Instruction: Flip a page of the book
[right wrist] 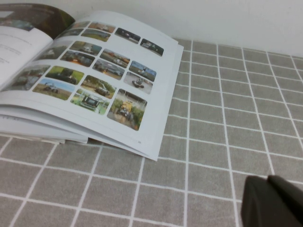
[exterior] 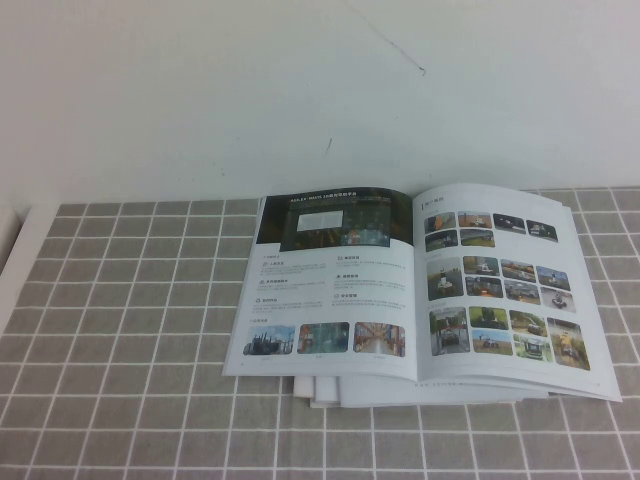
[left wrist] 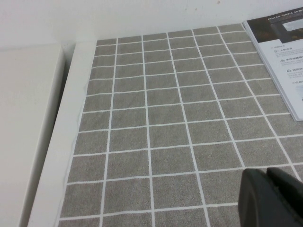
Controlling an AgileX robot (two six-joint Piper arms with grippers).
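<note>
Both end effectors, left (left wrist: 272, 198) & right (right wrist: 272, 203), show in wrist views only.

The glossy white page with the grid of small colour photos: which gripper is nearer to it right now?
Right. The right gripper hovers over the grey checked cloth just off the page's outer edge. The left gripper sits beyond the book's opposite, dark-banner side.

A bare test bench in a lab or studio is showing here: a grey checked cloth (exterior: 120, 330) is covering the table up to its back edge, meeting a plain white wall (exterior: 200, 90), with a white ledge (left wrist: 28, 123) running along its left edge.
</note>
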